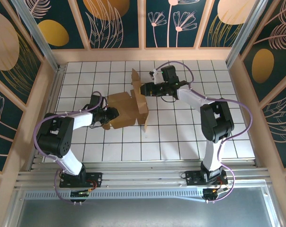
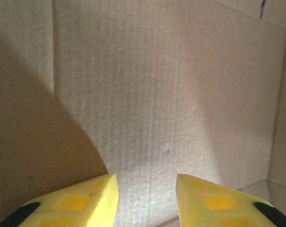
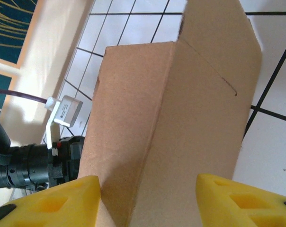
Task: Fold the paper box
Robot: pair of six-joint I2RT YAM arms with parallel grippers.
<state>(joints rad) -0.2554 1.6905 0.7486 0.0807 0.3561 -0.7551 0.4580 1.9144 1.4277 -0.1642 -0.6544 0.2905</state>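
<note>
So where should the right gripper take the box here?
Probably the raised flap at the far right corner of the box, coming in from the right. It stands up off the table as a thin wall, so the right gripper can straddle it; the flat panels give no such edge.

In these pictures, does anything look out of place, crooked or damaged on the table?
Nothing is spilled or visibly torn. The brown cardboard paper box sits half folded on the white tiled table, rotated against the tile lines, with flaps sticking out at uneven angles. This suits an unfinished fold.
</note>
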